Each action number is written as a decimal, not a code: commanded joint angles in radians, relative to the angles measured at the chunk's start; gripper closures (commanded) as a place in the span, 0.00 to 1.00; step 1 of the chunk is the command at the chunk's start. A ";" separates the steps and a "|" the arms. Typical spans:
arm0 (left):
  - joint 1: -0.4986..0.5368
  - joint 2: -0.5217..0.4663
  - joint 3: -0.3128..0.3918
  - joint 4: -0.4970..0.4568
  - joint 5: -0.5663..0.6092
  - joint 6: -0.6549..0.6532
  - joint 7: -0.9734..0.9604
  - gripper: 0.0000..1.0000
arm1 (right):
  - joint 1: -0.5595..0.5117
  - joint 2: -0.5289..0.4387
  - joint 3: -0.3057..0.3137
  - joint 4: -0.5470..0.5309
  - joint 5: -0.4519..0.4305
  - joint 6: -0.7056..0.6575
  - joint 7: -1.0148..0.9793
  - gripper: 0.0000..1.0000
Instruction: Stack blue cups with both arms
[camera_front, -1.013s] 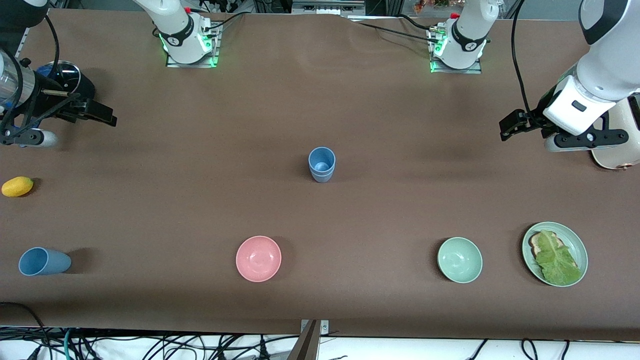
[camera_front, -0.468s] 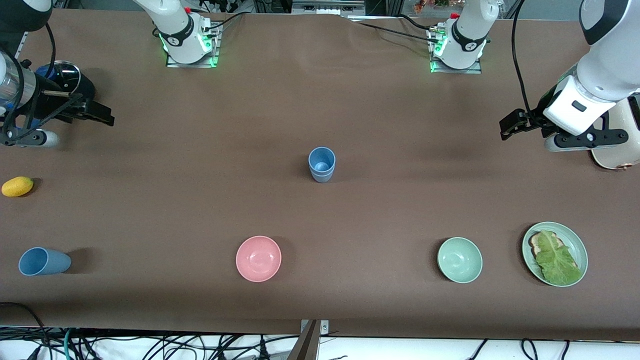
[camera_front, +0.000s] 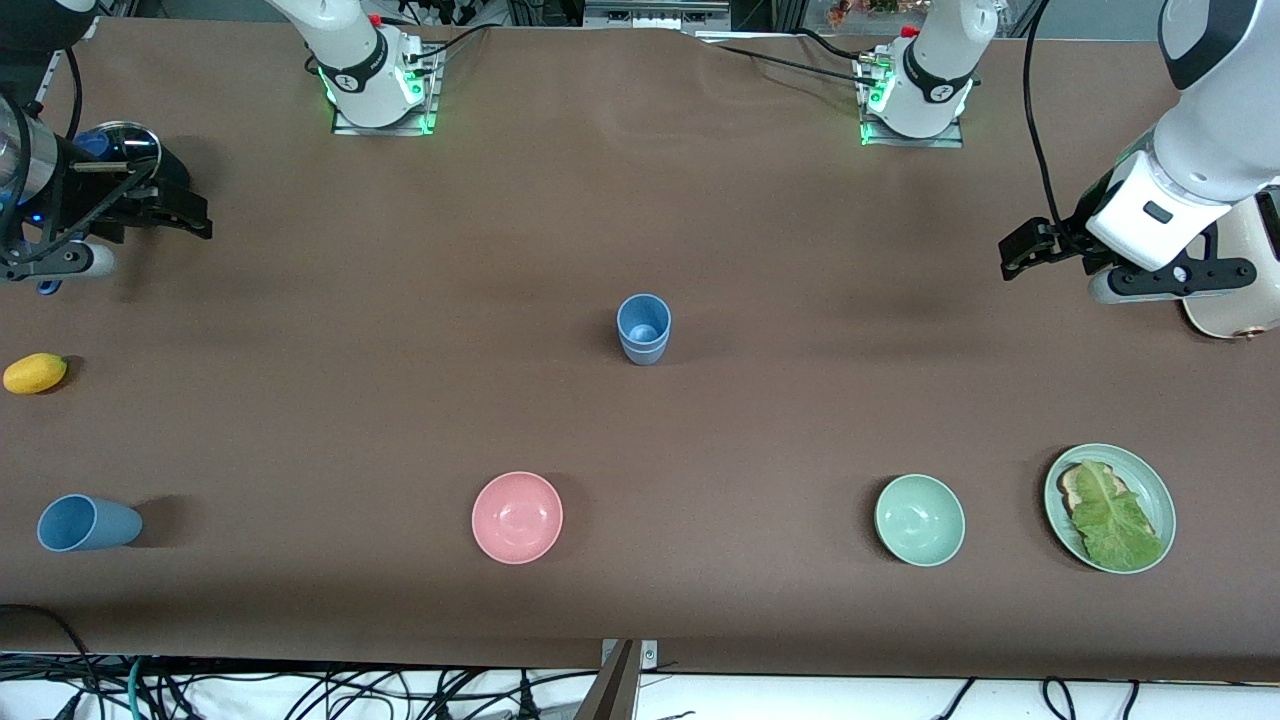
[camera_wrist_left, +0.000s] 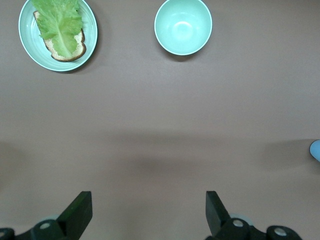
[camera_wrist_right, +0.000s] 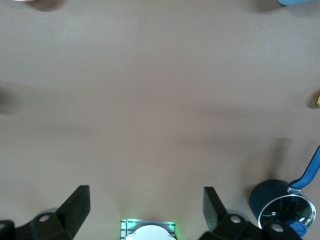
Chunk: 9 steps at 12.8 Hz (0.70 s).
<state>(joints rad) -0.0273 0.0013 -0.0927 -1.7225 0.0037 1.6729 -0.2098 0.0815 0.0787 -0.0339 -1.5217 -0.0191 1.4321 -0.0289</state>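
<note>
matt plastic-looking blue cups (camera_front: 644, 328) on a smooth matt brown table (camera_front: 800, 400); matt black gripper fingers (camera_wrist_left: 77, 214).

Front camera high; wrist cameras face tabletop (camera_front: 640, 200).

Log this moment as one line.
left gripper: open, waiting | right gripper: open, empty | upright cup: mid-table | tipped cup: right arm's end | stacking: not begun

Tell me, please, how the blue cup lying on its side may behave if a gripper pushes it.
The lying blue cup rests on its round tapered wall, so a push would probably make it roll, likely curving rather than going straight. It looks like thin plastic, so it is probably light and may skid on the table. Its open mouth faces the right arm's end, which might offer a rim to grasp.
</note>
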 joint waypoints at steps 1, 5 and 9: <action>0.001 -0.009 -0.002 0.004 0.012 -0.013 0.009 0.00 | -0.009 -0.011 0.006 0.008 -0.010 -0.018 -0.023 0.00; -0.003 -0.009 -0.002 0.004 0.012 -0.015 0.006 0.00 | -0.016 0.004 0.005 0.021 -0.004 -0.015 -0.020 0.00; 0.000 -0.010 -0.002 0.004 0.012 -0.015 0.010 0.00 | -0.016 0.004 0.005 0.021 0.014 -0.010 -0.019 0.00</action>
<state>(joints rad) -0.0283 0.0013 -0.0928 -1.7225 0.0037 1.6727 -0.2098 0.0776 0.0794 -0.0356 -1.5213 -0.0161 1.4329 -0.0339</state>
